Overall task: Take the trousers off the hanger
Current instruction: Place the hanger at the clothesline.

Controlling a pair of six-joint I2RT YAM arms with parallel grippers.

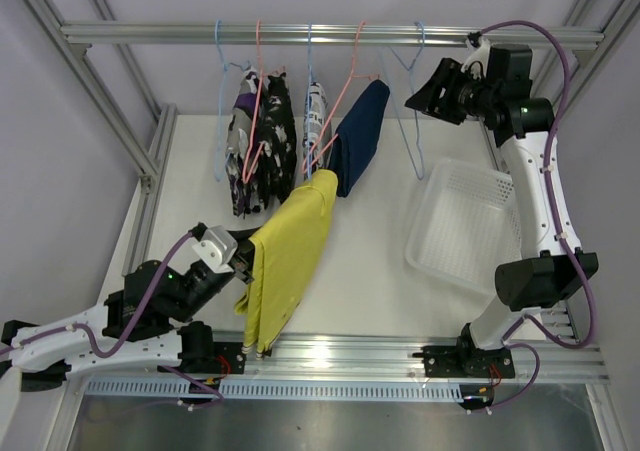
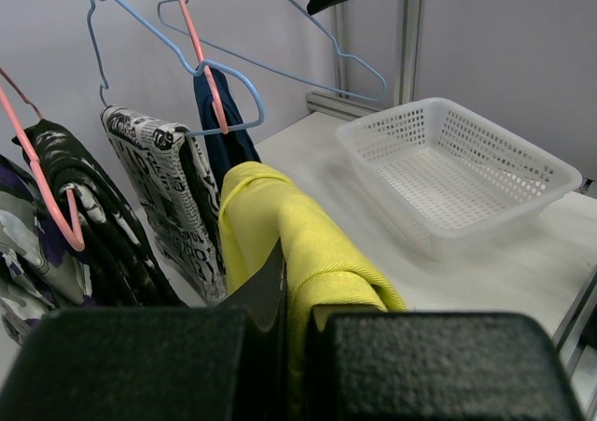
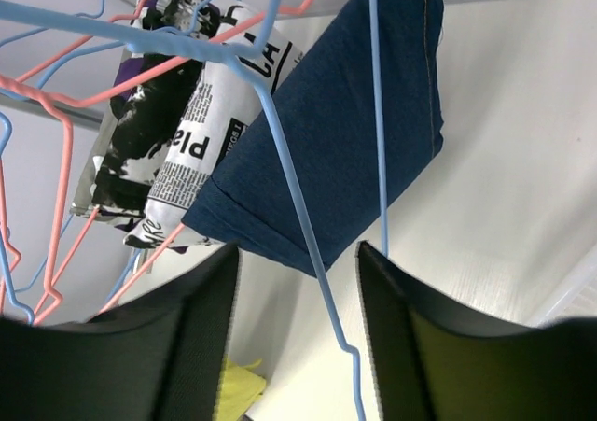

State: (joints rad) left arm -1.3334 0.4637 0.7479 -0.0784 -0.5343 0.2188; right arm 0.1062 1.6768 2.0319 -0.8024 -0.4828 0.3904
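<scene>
The left claw [image 2: 298,332] clamps the yellow-green cloth trousers [image 1: 290,256]. The right claw [image 3: 297,253] stands open around a blue wire hanger [image 3: 289,178]. Snagged cloth could drag the blue hanger off its metal rail [image 1: 150,34].

Soft, even white light fills all three views, leaving only faint shadows on the tabletop [image 1: 370,271]. In the wrist views the jaws close to the lens show dark, those in the right wrist view soft-edged.
</scene>
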